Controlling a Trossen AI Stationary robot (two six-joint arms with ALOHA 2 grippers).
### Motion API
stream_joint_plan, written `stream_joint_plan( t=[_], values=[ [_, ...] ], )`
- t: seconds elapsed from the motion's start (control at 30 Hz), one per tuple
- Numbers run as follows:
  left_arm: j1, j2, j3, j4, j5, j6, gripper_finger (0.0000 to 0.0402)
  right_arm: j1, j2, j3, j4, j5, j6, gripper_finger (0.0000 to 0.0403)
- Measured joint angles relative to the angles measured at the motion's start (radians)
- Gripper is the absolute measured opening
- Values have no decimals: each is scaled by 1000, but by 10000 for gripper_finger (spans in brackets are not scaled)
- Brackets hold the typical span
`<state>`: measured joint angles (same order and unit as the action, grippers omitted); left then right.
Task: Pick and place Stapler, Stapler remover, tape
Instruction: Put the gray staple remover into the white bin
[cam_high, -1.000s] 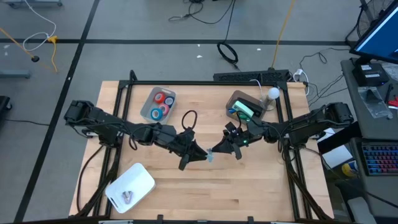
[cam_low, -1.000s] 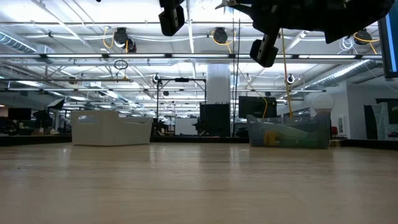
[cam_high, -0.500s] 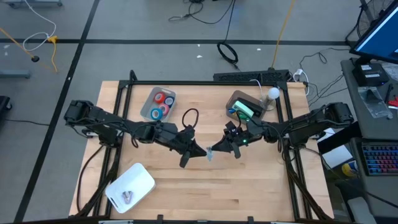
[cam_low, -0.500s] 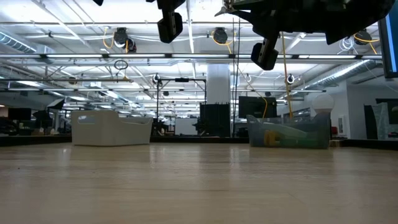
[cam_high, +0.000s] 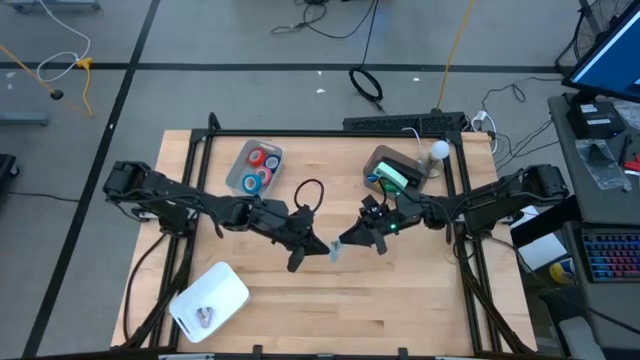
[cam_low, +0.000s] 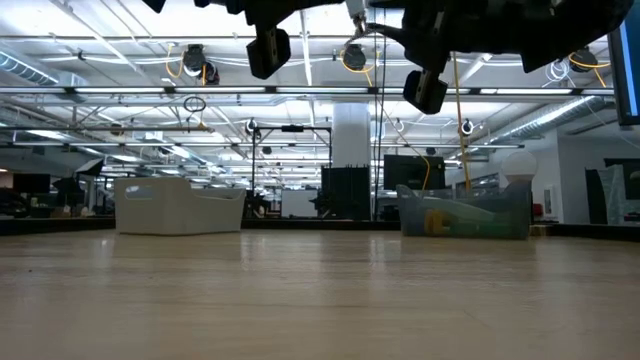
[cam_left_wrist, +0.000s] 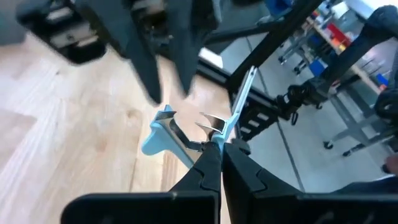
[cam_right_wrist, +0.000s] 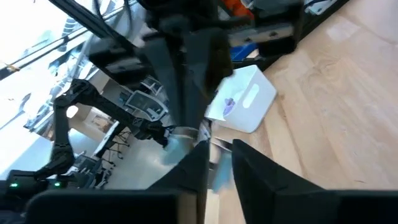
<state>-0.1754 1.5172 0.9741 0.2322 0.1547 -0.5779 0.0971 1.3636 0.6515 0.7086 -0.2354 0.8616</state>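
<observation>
Evidently a handover: above the table (cam_high: 420, 290) centre, the left claw (cam_left_wrist: 217, 148) is pinched shut on the light-blue staple remover (cam_left_wrist: 163, 129), whose jaws point toward the right claw (cam_right_wrist: 214, 152), now parting just beside it.

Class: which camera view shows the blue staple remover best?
The left wrist view: the staple remover is close, its blue handle and metal claws clear, pinched by the left gripper. The high view shows a pale speck, the right wrist view a blur; the low view misses it.
</observation>
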Motion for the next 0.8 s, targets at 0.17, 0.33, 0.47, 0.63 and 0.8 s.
stream_joint_plan(
  t=[0.17, 0.33, 0.47, 0.63, 0.8],
  values=[
    [-11, 2, 0, -55, 1, -7, 1, 0, 0, 2, -3, -17, 16, 100],
    [-24, -24, 1, -206, 3, -37, 1, 0, 0, 2, -4, -34, 17, 120],
    [-39, -67, 14, -359, 2, -84, 1, 0, 0, 2, -5, -35, 15, 123],
    [-67, -143, 79, -597, 3, -152, 0, 0, 0, 2, -16, -35, 13, 119],
    [-135, -187, 203, -975, -27, -286, 0, 0, 0, 2, -29, -34, 6, 121]
  ],
)
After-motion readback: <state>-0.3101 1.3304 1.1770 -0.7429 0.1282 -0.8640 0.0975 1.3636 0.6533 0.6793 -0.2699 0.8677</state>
